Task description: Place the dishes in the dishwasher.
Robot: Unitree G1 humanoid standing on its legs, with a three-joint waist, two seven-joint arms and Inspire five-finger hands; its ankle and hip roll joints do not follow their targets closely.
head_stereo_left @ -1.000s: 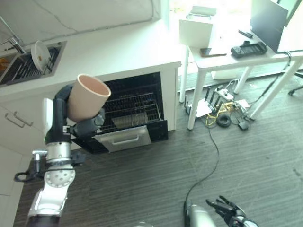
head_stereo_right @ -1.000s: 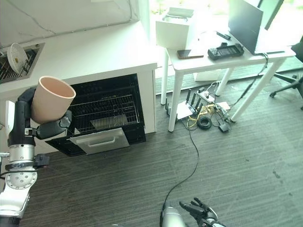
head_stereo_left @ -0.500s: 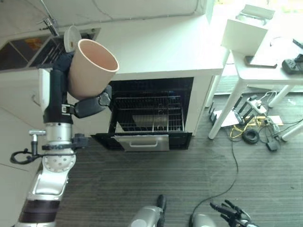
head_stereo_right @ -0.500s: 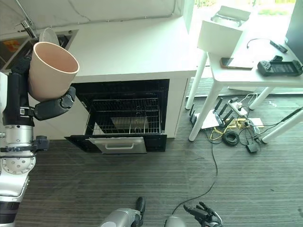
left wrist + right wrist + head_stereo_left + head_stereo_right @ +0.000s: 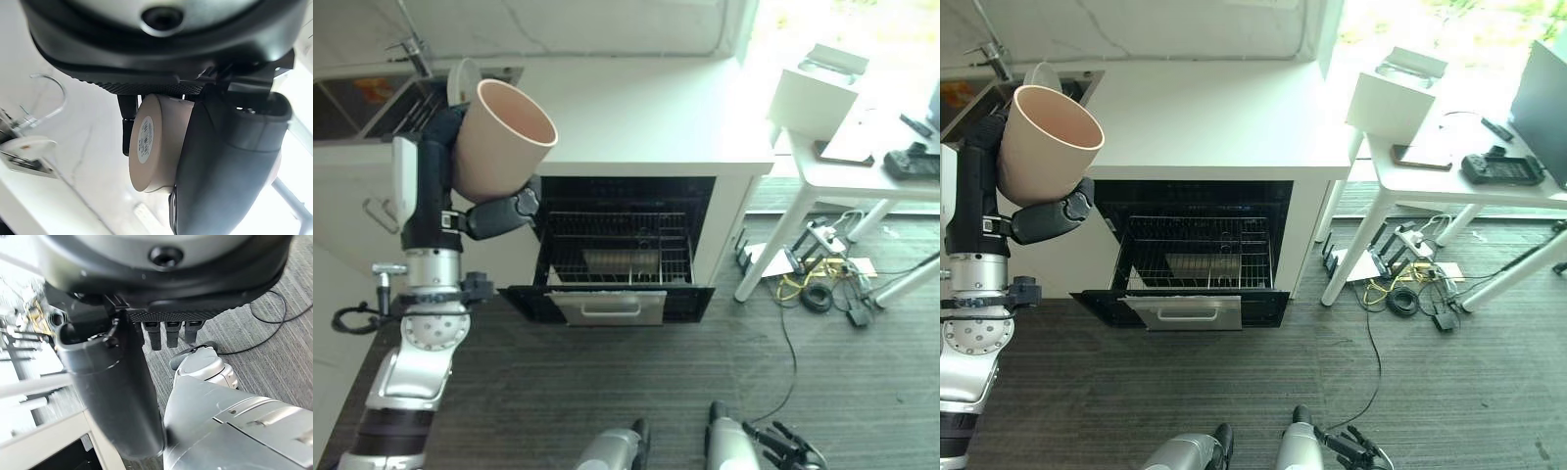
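Note:
A large beige cup [image 5: 499,137] is held up at the left, its mouth tilted up and to the right, with my left hand [image 5: 496,214] shut around its wall. The left wrist view shows the cup's labelled base [image 5: 155,143] past the thumb [image 5: 222,161]. The cup hangs to the left of and above the open dishwasher [image 5: 622,245], whose wire rack [image 5: 619,257] is pulled out over the lowered door [image 5: 607,306]. A white plate [image 5: 462,80] stands in the sink rack behind the cup. My right hand [image 5: 790,450] hangs low above the floor, its fingers [image 5: 168,334] straight.
A white counter [image 5: 636,113] tops the dishwasher, and a sink with a faucet [image 5: 411,54] lies at its left. A white table [image 5: 862,162] at the right carries a white box [image 5: 813,90] and small devices. Cables and a power strip [image 5: 818,284] lie on the dark floor beneath it.
The whole picture has shifted, so the camera has moved and now faces the dishwasher squarely. The cup stays in my left hand, held in much the same pose.

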